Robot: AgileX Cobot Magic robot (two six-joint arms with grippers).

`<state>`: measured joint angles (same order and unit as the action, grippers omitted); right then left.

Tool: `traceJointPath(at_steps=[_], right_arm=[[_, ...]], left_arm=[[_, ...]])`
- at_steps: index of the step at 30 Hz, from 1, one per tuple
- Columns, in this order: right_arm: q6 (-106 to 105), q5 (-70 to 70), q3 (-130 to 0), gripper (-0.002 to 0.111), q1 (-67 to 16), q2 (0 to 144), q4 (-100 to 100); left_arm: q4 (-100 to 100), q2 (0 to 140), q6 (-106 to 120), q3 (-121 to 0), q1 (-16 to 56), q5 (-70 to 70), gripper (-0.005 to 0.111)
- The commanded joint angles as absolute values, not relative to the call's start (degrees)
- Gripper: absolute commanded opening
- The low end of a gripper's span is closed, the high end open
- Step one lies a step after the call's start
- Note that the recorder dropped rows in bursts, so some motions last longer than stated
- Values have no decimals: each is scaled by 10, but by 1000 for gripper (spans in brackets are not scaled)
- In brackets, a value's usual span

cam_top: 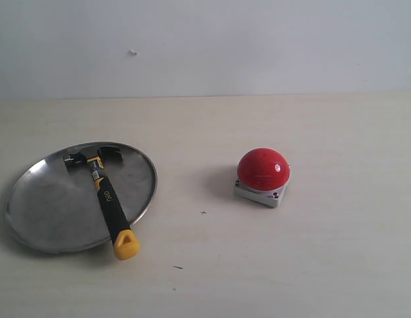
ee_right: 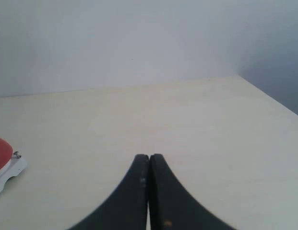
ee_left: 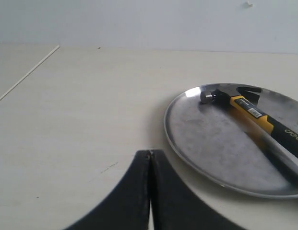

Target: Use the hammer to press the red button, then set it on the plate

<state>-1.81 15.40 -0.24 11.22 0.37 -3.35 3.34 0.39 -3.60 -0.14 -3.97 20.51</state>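
Fig.: hammer (cam_top: 107, 201) on plate (cam_top: 40, 212); likely head-heavy, stiff; grasp rubber handle nr head. L gripper (ee_left: 149, 153), R gripper (ee_right: 149, 156): fingers pressed together, empty.

The only word I can read stands on the small claw hammer (cam_top: 107, 199) with a dark steel head and a black rubber handle with yellow accents. White lettering (cam_top: 106, 195) spelling "deli" runs lengthwise along the black grip and is tiny in the exterior view. My left wrist view catches that word only in part, cut off at the picture's edge. On the yellow stretch of the handle, just behind the head, sits a small white sticker (ee_left: 253, 112) with dark print too fine to read.
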Motion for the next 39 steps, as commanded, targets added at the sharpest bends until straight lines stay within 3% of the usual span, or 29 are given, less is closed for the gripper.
traceJointPath(at_steps=[1,39], right_arm=[[-18,151,0,0,110,0,-36],[-18,151,0,0,110,0,-36]], left_arm=[[37,0,-36,0,-40,202,0],[19,0,-34,0,-40,203,0]])
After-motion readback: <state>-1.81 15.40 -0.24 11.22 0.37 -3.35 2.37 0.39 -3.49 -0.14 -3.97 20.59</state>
